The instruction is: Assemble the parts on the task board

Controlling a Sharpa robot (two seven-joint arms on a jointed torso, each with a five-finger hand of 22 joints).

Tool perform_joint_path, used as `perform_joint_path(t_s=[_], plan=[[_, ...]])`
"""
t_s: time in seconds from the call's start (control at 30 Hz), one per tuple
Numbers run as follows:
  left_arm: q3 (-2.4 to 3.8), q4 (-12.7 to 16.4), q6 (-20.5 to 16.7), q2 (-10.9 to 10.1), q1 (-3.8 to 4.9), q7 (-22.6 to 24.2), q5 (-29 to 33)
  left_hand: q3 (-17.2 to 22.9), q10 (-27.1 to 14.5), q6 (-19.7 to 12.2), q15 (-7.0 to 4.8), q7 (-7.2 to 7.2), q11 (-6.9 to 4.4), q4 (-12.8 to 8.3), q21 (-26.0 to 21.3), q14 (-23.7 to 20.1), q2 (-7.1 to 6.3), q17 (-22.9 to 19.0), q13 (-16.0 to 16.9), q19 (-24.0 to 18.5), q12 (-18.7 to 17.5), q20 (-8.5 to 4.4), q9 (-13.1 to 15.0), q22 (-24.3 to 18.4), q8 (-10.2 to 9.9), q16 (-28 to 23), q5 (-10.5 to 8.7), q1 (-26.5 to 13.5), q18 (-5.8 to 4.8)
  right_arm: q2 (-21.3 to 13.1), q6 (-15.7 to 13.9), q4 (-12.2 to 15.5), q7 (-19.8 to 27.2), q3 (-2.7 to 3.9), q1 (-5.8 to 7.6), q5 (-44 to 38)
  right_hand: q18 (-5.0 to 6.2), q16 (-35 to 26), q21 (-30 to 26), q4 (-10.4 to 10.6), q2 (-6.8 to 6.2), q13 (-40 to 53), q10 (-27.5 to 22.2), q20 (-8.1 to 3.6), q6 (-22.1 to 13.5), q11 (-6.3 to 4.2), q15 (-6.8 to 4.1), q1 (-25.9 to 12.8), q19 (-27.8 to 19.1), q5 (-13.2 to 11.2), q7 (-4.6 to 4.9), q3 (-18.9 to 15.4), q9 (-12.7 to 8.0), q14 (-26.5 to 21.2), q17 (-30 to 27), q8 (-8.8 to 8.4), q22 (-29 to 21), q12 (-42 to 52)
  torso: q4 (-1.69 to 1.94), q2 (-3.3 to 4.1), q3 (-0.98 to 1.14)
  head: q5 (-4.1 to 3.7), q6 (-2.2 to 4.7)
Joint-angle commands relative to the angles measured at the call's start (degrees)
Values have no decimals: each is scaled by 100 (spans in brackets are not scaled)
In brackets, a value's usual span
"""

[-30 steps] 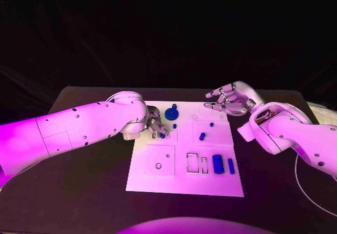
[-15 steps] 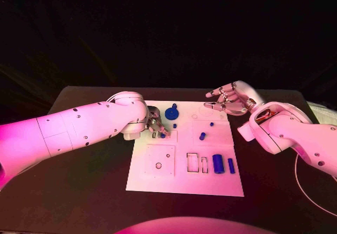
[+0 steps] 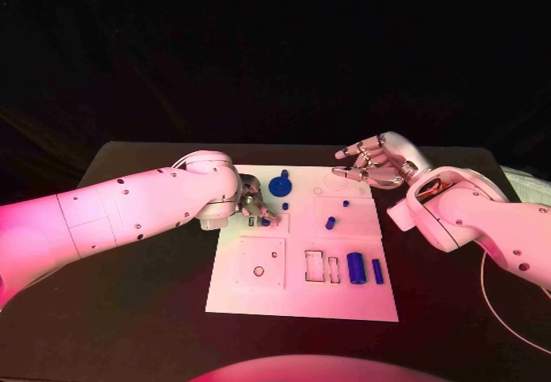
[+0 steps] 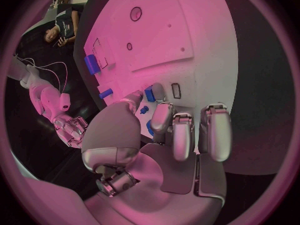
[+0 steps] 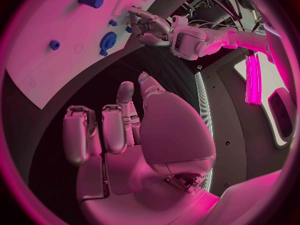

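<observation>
- I see the board (image 3: pixel 301 298) lying white in the middle of the table (image 3: pixel 138 286); blue parts lie spread over it.
- My left hand (image 3: pixel 255 205) is down on the board's left side; in its wrist view a small blue block stands in the white panel between the thumb and a fingertip (image 4: pixel 159 92), beside a small rectangular slot (image 4: pixel 176 90); the other fingers hang curled next to it.
- A round blue gear (image 3: pixel 281 186) stands at the board's far edge, just beside that hand; two small blue pegs (image 3: pixel 330 223) stand in the right-hand panel.
- Near the front right, a blue cylinder (image 3: pixel 356 267) and a thin blue bar (image 3: pixel 378 271) lie side by side, next to two empty rectangular slots (image 3: pixel 314 265).
- My right hand (image 3: pixel 376 161) hangs above the board's far right corner, holding nothing; fingers loosely bent and apart; I see no contact with any part.
</observation>
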Motion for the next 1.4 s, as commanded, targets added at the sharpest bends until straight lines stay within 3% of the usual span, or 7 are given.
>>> perform_joint_path(t_s=[0.03,0.43,0.6,0.73,0.97,1.23,1.4], plan=[[5,35,-18,-45,-13,-2,-42,-130,40,57,-56,-10,5,50,33,603,73,1508,13,144,37,-39,-5,676,-24,17,-61,18,-67,7,-17,-4,107,0,-5,16,107,-35,-29,14,13,-19,-56,15,21,3,16,-77,-42,-34,4,-28,7,226,-15,-1,185,-17,-3,-1,0,-4,10],[187,215,-198,-225,29,18,123,-475,37,60,-59,-9,3,171,13,603,143,1508,-9,133,10,-43,-6,655,-38,17,-258,142,-61,16,-9,-33,108,-2,-8,24,109,-44,-37,34,11,-56,-77,17,19,5,18,-99,-49,-55,4,-61,8,224,-22,-1,175,-55,-2,0,2,-2,37],[300,239,-308,-292,135,26,403,-715,-111,-83,-38,45,45,208,-115,603,145,1508,-209,26,-199,-30,-24,469,-111,17,-287,224,-15,30,-5,-62,109,-5,-12,27,109,-44,-37,34,11,-56,-77,17,19,5,18,-99,-49,-55,4,-61,8,224,-22,-1,175,-55,-5,0,7,1,51],[341,92,-174,-292,306,11,511,-883,-239,-215,-10,100,88,207,-210,603,169,1508,-361,-49,-354,-5,-57,341,-193,17,-327,313,15,48,3,-86,111,-8,-31,19,109,-45,-39,39,11,-59,-78,17,20,5,19,-105,-50,-57,4,-68,8,224,-22,-1,173,-56,0,5,11,9,59],[352,-527,301,-84,511,10,331,-906,-579,-608,144,335,284,69,-399,603,265,1508,-786,-193,-768,124,-465,104,-714,17,-273,989,69,62,6,-105,109,-10,-46,15,109,-42,-38,41,13,-58,-77,17,20,5,19,-107,-49,-56,4,-72,8,225,-18,0,175,-52,-2,3,2,12,64],[334,-1300,621,261,571,37,207,-954,-529,-525,171,351,304,134,-349,603,278,1508,-716,-141,-671,167,-604,190,-792,17,-275,1067,52,77,14,-119,106,-10,-49,14,109,-41,-37,42,16,-62,-79,17,20,4,19,-106,-47,-52,4,-73,8,226,-16,0,177,-55,-6,7,2,23,79],[249,-1675,800,466,574,39,184,-984,-502,-426,162,329,288,176,-327,603,299,1508,-703,-118,-640,168,-642,225,-775,17,-276,1079,47,92,19,-122,108,-10,-49,14,108,-42,-37,44,25,-65,-80,17,20,3,18,-100,-46,-36,3,-76,8,226,-15,0,178,-54,-2,6,-1,34,81]])
